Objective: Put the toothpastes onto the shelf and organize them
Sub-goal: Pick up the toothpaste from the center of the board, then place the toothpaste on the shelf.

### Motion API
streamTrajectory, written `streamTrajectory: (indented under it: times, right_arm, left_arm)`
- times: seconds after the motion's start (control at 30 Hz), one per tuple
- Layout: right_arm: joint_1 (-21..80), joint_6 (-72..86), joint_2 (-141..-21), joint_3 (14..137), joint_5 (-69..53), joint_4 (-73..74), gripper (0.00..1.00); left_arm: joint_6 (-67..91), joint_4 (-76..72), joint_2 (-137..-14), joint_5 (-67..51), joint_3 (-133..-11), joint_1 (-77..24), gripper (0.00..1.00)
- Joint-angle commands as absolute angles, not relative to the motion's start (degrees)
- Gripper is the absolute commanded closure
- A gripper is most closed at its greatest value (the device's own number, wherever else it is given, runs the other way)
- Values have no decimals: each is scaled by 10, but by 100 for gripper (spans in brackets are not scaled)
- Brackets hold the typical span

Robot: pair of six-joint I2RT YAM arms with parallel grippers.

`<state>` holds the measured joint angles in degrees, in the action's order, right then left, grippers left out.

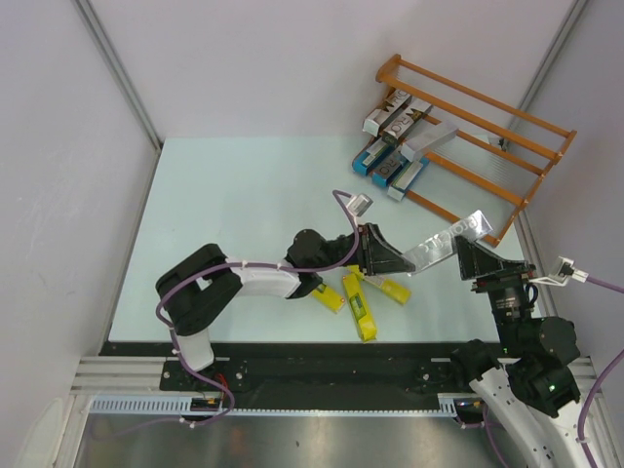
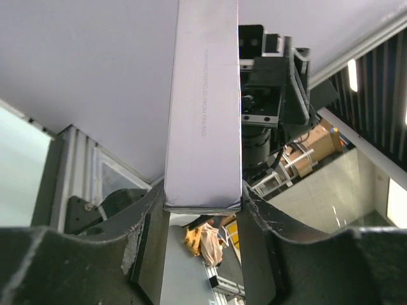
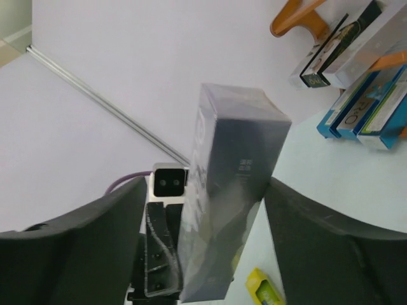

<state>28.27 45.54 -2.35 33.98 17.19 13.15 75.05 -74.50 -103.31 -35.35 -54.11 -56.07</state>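
A silver-grey toothpaste carton (image 1: 444,242) hangs in the air above the table's right side, between both grippers. My left gripper (image 1: 406,261) is shut on its lower end; in the left wrist view the carton (image 2: 203,114) sits pinched between both fingers of my left gripper (image 2: 203,213). My right gripper (image 1: 461,252) stands open around the upper part. In the right wrist view the carton (image 3: 232,190) leans inside the wide right gripper (image 3: 206,190), clear of the left finger (image 3: 95,235). The orange-brown shelf (image 1: 492,119) at the far right holds several silver and blue cartons (image 1: 395,136).
Three yellow cartons (image 1: 359,307) lie on the pale table near the front, under the left arm; one yellow carton (image 3: 267,289) shows below the right gripper. Shelved cartons (image 3: 356,95) stand beyond. Grey walls close in the left, back and right.
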Motion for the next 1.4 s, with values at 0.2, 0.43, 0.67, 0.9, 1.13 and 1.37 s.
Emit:
streamTrajectory:
  times: [0.2, 0.43, 0.67, 0.9, 1.13, 1.37]
  right_arm:
    - [282, 444, -20, 351, 225, 140, 0]
    - [283, 441, -19, 351, 247, 153, 0]
    - [283, 438, -19, 351, 253, 155, 0]
    - [283, 432, -18, 356, 255, 157, 0]
    - [282, 426, -18, 371, 261, 174, 0]
    - [283, 421, -18, 386, 265, 190, 0]
  left_arm:
    - [766, -850, -966, -303, -427, -484, 81]
    - [766, -832, -971, -308, -400, -462, 82]
    - [738, -756, -1005, -321, -457, -461, 80]
    - [693, -608, -1066, -334, -589, -460, 81]
    - [646, -464, -1138, -350, -735, -455, 80]
    - [657, -397, -1214, -350, -847, -444, 80]
